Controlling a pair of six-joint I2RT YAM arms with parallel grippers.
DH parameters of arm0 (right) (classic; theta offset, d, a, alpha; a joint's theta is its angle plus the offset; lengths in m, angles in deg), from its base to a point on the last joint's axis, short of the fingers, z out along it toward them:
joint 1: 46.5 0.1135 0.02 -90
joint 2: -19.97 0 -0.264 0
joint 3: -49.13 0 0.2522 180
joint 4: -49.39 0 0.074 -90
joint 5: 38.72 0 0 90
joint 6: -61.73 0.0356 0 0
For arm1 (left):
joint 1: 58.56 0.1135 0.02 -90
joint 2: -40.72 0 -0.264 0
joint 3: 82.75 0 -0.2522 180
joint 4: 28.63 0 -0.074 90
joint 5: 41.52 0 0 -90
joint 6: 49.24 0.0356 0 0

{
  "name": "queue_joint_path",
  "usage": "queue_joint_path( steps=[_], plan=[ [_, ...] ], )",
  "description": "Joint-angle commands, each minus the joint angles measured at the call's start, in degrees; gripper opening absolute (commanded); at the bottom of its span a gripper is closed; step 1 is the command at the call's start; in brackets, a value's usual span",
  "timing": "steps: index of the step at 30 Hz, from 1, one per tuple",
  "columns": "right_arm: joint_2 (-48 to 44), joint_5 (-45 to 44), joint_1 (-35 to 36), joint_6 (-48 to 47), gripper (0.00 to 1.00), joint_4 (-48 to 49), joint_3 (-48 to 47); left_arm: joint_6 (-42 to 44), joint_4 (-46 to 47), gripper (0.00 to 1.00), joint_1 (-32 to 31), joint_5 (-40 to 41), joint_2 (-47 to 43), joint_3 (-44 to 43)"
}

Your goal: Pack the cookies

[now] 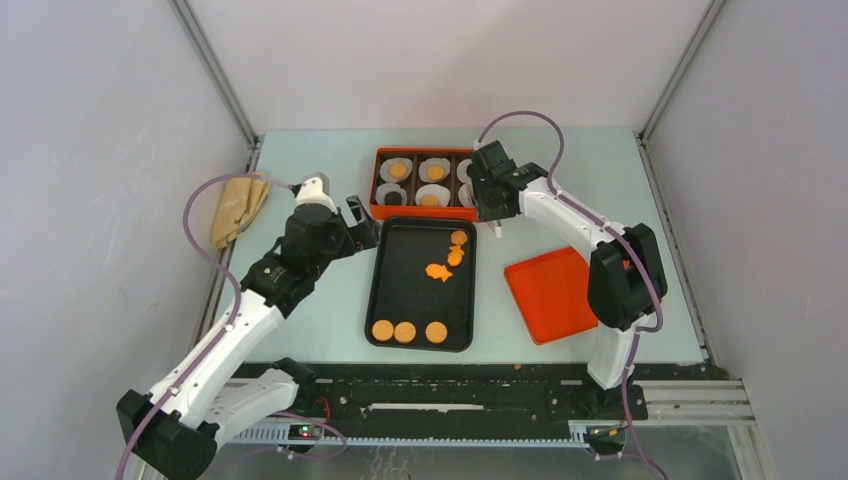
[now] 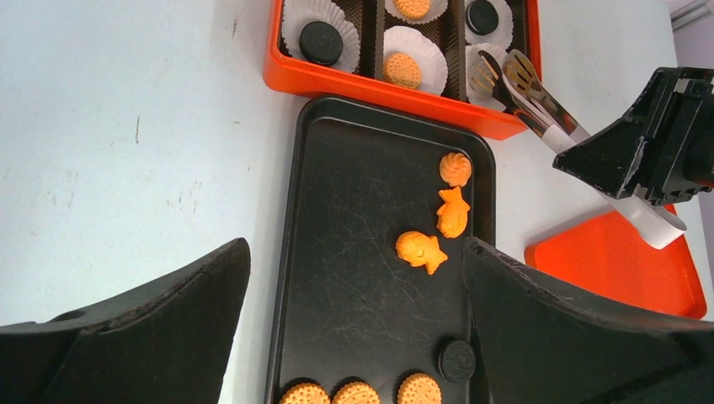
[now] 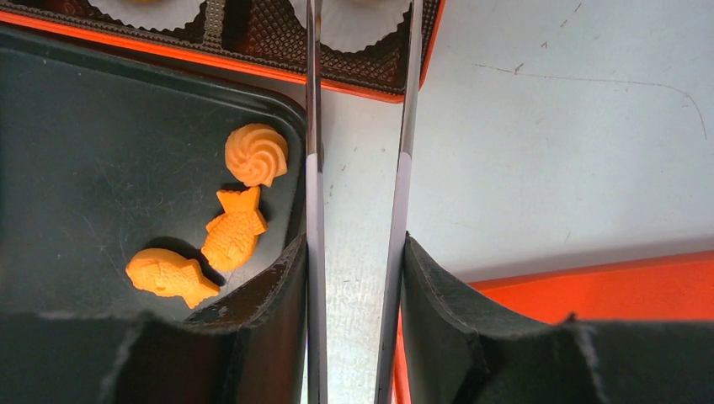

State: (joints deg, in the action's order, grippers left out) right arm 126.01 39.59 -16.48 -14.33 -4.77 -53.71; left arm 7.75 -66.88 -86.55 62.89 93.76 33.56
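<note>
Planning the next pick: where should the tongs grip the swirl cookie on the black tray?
Probably from above, tongs closing left to right across the round edge of the swirl cookie: it lies flat, and a fish cookie crowds its near side.

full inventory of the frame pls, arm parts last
black tray: one, black, table centre
loose cookies: seven, six orange one dark, on black tray
orange box: one, orange, beyond tray
paper cups: six, white, in box
packed cookies: five visible, three orange two dark, in cups
orange lid: one, orange, right of tray
cloth: one, tan, table's left edge
tongs: one, metal, in right claw, tips over box
left claw: one, black, open, at tray's far-left corner
right claw: one, black, shut on tongs
</note>
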Motion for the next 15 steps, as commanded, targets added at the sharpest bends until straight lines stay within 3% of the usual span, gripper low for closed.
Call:
queue_joint_path(
  steps=[1, 5, 15],
  plan=[
    [-0.62, -1.97, -0.47, -0.73, 0.35, 2.71, -2.69, 1.05, 2.65, 1.00, 0.04, 0.17, -0.04, -2.75],
    [-2.48, -1.90, -0.49, -0.44, 0.47, 3.82, -1.81, 1.09, 2.95, 1.00, 0.04, -0.85, 0.20, -2.81],
    [-7.02, -1.97, -0.40, -0.65, 0.48, 3.39, -2.67, 1.11, 3.63, 1.00, 0.04, -2.25, 0.05, -2.50]
  ],
)
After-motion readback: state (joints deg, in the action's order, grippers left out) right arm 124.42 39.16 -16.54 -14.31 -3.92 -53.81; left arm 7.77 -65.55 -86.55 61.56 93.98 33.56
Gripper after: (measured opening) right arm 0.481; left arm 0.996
